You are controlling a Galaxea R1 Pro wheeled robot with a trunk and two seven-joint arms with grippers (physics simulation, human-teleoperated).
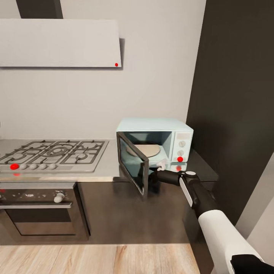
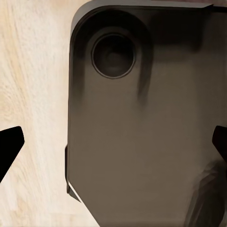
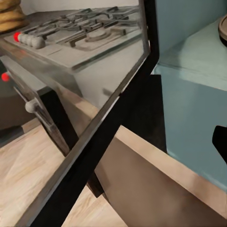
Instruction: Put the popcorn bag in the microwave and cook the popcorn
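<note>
On countertop [image 1: 110,161], microwave [image 1: 154,146] door open; no legible writing

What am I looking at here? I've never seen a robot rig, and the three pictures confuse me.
It's a simulated wheeled robot with two arms in a kitchen. The wide picture comes from a camera on its head. It shows the countertop with a gas hob, an oven beneath it and a mint-blue microwave whose door hangs open on a bare turntable. The right arm reaches toward the door's lower edge; its gripper holds nothing that I can see.

The other two pictures come from cameras near each gripper. The right one looks past the door at the hob. The left one looks down at wood floor and a dark part of the robot, jaws wide apart.
</note>
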